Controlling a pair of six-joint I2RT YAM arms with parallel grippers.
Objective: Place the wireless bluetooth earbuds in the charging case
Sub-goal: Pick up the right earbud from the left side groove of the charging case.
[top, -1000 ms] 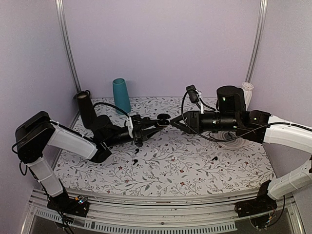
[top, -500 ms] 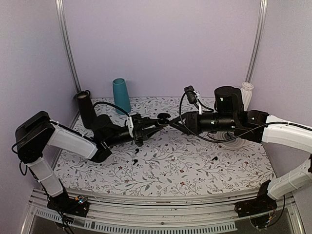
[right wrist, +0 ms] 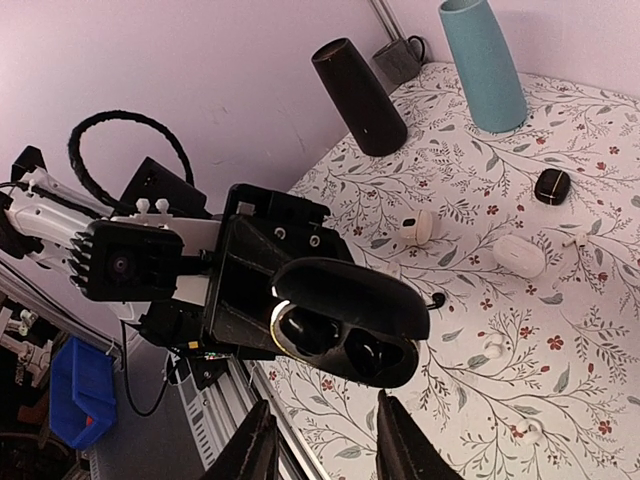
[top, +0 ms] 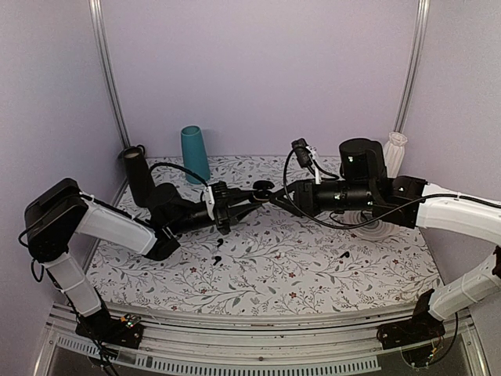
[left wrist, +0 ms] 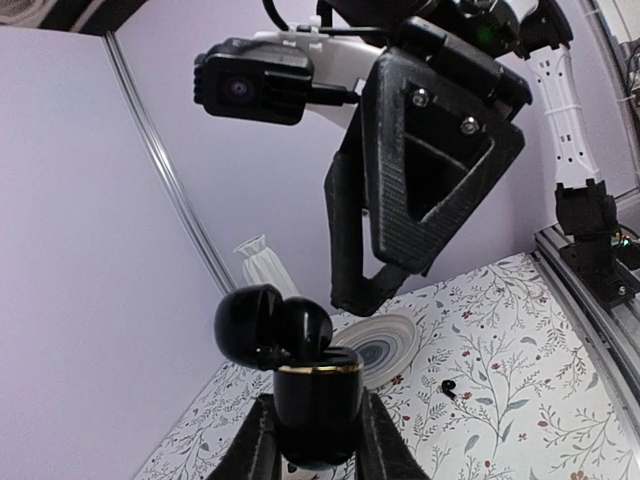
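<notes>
My left gripper (top: 249,196) is shut on the glossy black charging case (top: 260,189) and holds it above the table with its lid open. In the left wrist view the case (left wrist: 318,410) sits upright between the fingers, lid (left wrist: 268,325) tipped back. My right gripper (top: 275,197) is open and empty, its fingertips just right of the case. In the right wrist view the case (right wrist: 350,330) shows two dark wells just beyond my open gripper (right wrist: 325,445). One black earbud (top: 343,254) lies on the table at the right and also shows in the left wrist view (left wrist: 450,386). Another earbud (top: 218,243) lies under the left gripper.
A teal vase (top: 195,153) and a black cylinder (top: 139,174) stand at the back left. A plate (left wrist: 385,345) and a white crumpled cup (top: 396,149) are at the right. White cases (right wrist: 520,255) and a smaller black case (right wrist: 551,185) lie on the floral cloth.
My right gripper has moved left, closer to the case held by the left gripper. The left arm and the case have stayed in place.
</notes>
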